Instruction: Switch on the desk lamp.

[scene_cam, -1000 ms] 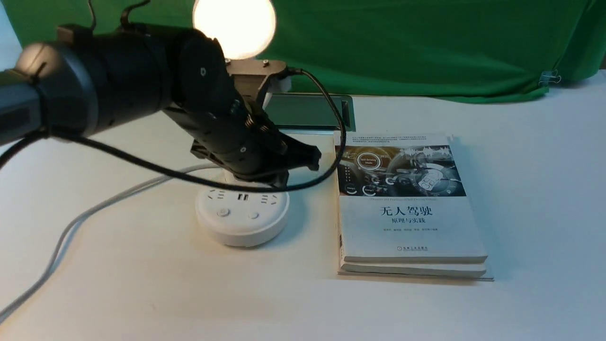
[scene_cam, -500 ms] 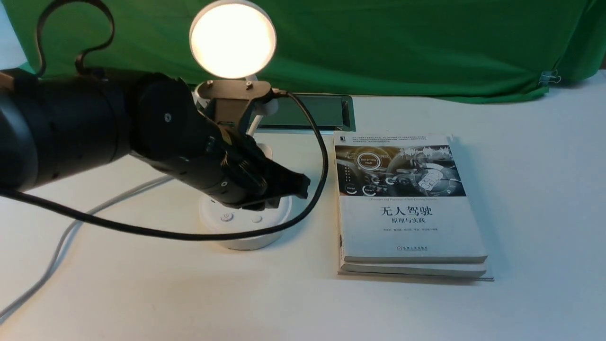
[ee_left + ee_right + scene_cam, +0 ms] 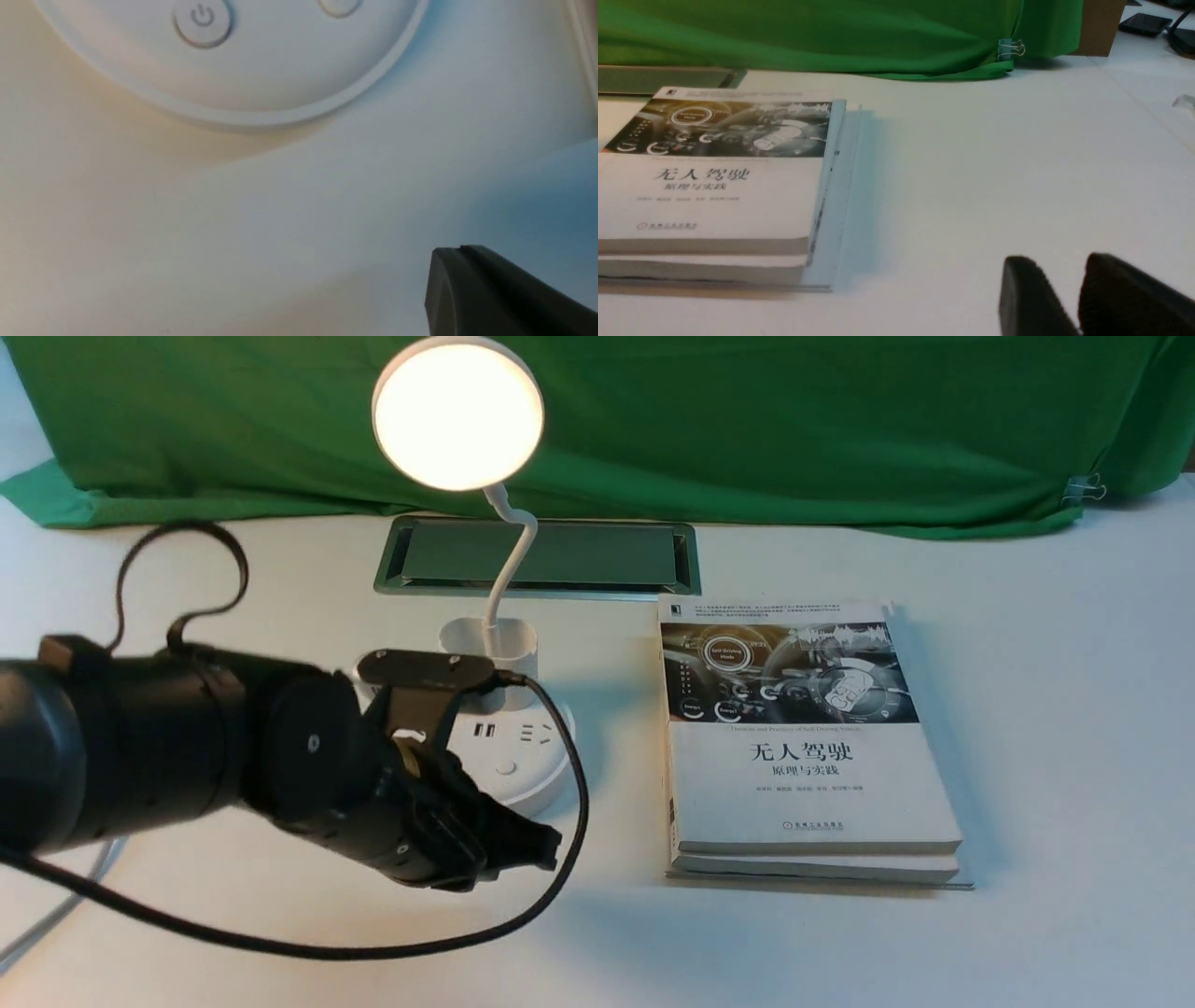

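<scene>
The white desk lamp's round head point(image 3: 457, 413) glows warm, on a bendy neck rising from a small cup point(image 3: 490, 649). Its round base point(image 3: 527, 756) shows sockets and one button point(image 3: 505, 767); my left arm hides the base's left part. My left gripper point(image 3: 546, 847) is shut and empty, low over the table in front of the base and clear of it. The left wrist view shows the base's power button point(image 3: 202, 21), a second button point(image 3: 338, 4) and my closed fingertips point(image 3: 448, 261). My right gripper point(image 3: 1057, 263) is slightly open over bare table, holding nothing.
Two stacked books point(image 3: 803, 737) lie to the right of the lamp, also in the right wrist view as books point(image 3: 714, 177). A recessed metal panel point(image 3: 579, 555) sits behind the lamp before the green cloth point(image 3: 747, 420). A white cord point(image 3: 47, 915) runs off left.
My left arm has dropped and pulled back toward the near left, from over the lamp's base to the table in front of it. The lamp head is lit in every frame.
</scene>
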Tool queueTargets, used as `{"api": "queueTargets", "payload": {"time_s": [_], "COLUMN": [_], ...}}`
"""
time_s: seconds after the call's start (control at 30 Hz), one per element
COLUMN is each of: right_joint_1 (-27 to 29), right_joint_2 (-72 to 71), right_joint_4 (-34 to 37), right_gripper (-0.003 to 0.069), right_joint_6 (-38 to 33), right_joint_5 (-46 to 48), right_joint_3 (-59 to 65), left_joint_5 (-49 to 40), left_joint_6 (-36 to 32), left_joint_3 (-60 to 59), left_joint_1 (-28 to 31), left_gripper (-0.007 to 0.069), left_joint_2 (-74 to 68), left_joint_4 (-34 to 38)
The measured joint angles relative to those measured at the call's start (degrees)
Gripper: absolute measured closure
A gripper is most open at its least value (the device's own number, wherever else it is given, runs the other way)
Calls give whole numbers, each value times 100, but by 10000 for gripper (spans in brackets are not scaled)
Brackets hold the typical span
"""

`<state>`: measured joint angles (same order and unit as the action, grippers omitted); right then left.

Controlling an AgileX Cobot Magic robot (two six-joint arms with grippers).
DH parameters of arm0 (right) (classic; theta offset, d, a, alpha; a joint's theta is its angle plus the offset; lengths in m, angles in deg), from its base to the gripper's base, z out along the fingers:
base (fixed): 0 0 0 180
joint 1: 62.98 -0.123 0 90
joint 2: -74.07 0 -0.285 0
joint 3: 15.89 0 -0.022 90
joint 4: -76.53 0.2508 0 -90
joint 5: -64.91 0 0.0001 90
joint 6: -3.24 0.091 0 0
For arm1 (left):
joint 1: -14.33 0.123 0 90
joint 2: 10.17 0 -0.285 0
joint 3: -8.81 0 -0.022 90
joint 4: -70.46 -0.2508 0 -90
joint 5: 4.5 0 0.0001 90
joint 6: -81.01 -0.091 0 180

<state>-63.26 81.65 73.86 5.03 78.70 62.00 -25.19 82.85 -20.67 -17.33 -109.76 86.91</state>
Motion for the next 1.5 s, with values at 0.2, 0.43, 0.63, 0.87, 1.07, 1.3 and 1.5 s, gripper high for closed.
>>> {"api": "queueTargets", "payload": {"time_s": [0.2, 0.43, 0.63, 0.87, 1.07, 1.3, 1.5], "right_joint_1": [0, 0, 0, 0, 0, 0, 0], "right_joint_2": [0, 0, 0, 0, 0, 0, 0], "right_joint_4": [0, 0, 0, 0, 0, 0, 0], "right_gripper": [421, 421, 421, 421, 421, 421, 421], "right_joint_6": [0, 0, 0, 0, 0, 0, 0], "right_joint_5": [0, 0, 0, 0, 0, 0, 0], "right_joint_3": [0, 0, 0, 0, 0, 0, 0], "left_joint_5": [667, 629, 879, -11, -303, 784, 1379], "left_joint_6": [241, 264, 258, 98, -127, -373, -353], "left_joint_3": [-83, 435, 771, 781, 276, -1016, -2127], "left_joint_1": [93, 359, 562, 529, 141, -321, -269], "left_gripper": [623, 623, 623, 623, 623, 623, 623], "left_joint_2": [-410, -1118, -1437, -1184, 323, 3039, 4761], "left_joint_4": [37, 43, 61, 41, 36, 25, -466]}}
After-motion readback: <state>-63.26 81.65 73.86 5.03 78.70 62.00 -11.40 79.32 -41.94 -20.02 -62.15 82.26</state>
